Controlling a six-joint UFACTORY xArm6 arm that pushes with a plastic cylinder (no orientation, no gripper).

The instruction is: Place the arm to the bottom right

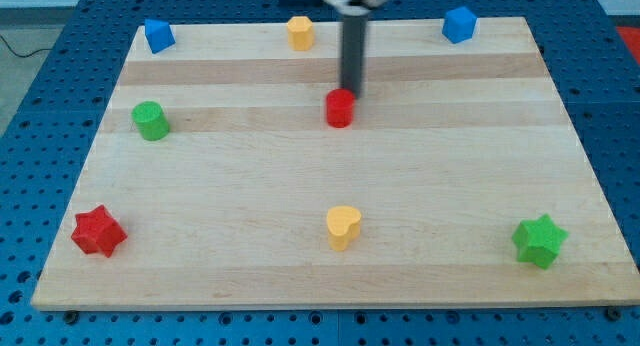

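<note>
tip: my tip (352, 92) sits at the board's upper middle, just above and touching or nearly touching the red cylinder (340, 108)
hold: bare rod, no jaws, grips nothing
target: bottom right of the wooden board (450, 186), near the green star (540, 240)
handling: rod looks stiff, slides freely; nothing to grasp
risk: red cylinder looks light, likely to skid if clipped
path: yellow heart (343, 226) well clear to the lower left

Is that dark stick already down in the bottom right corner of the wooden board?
No, my tip is near the view's top centre, just above the red cylinder, far from the green star at bottom right.
</note>
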